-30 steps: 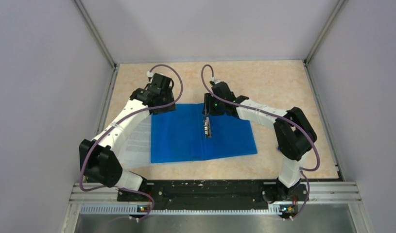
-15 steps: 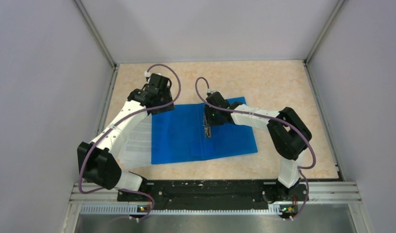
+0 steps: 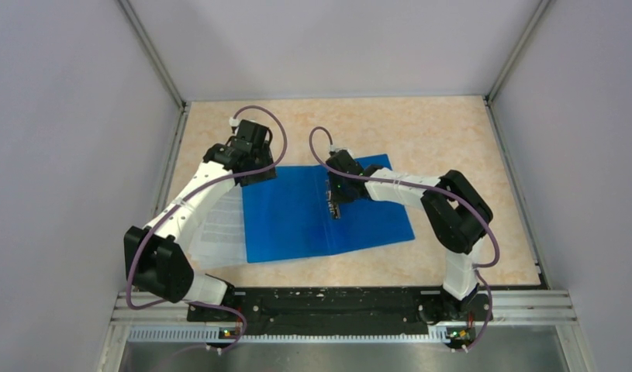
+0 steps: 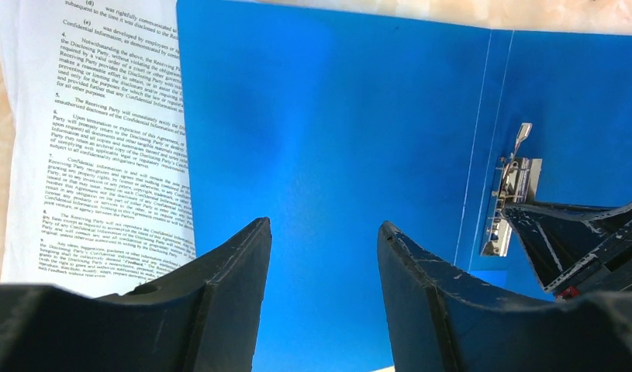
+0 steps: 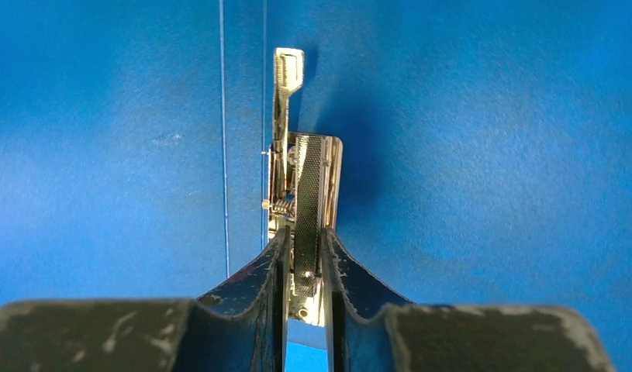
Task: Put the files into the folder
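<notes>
Worryingly, the right gripper [image 5: 305, 263] pinches the metal clip [image 5: 297, 167] of the open folder [image 3: 293, 221] — a slip could snap it down. The left gripper [image 4: 324, 260] gapes above, with the files [image 4: 103, 147] tucked under the folder's left edge.

White arm links [image 3: 195, 192] with black joints [image 3: 159, 265]; purple cables [image 3: 255, 108]; scuffed black end effector fingers [image 4: 236, 273]

Soft, even light from above fills the top view, leaving only faint shadows on the table [image 3: 452, 132]. From the left wrist, a pale sheen washes the folder [image 4: 336, 139]; print on the files [image 4: 103, 155] reads sharp, while the left gripper [image 4: 322, 225] looms dark close up. From the right wrist, the clip [image 5: 309, 194] casts a dark shadow rightward.
</notes>
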